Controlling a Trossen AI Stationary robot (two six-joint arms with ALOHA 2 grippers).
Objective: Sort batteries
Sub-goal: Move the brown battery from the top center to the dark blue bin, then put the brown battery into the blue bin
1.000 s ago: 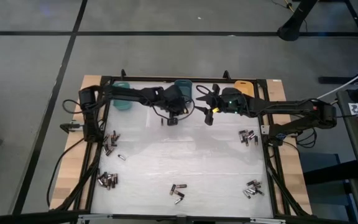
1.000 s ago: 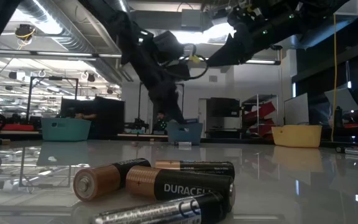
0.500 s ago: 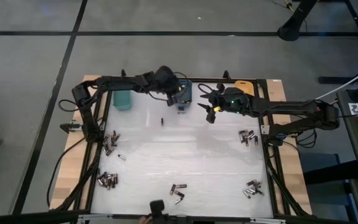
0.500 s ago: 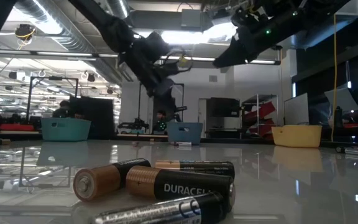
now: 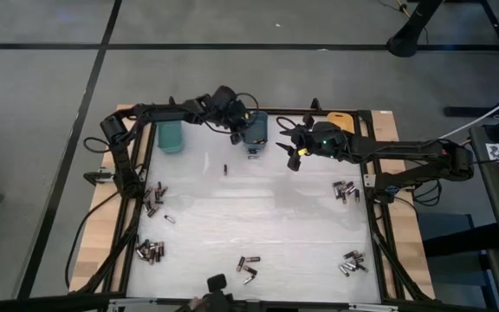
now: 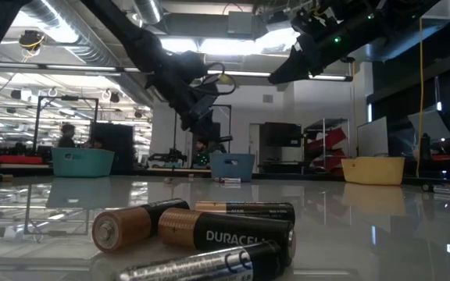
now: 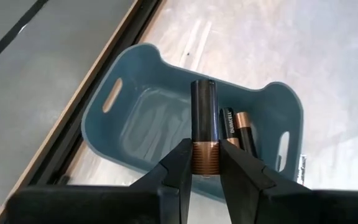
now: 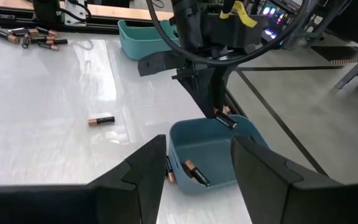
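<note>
Fingers of the left gripper pinch the coppery end of a black round battery in the left wrist view. Right past its tip sits the blue rounded plastic bin, with other batteries inside. Let go only while the battery hangs over the hollow, not the rim.

From the right wrist view, the right gripper waits nearby with its fingers spread, holding nothing.

High up, more batteries lie scattered well apart from both grippers on the white table.
</note>
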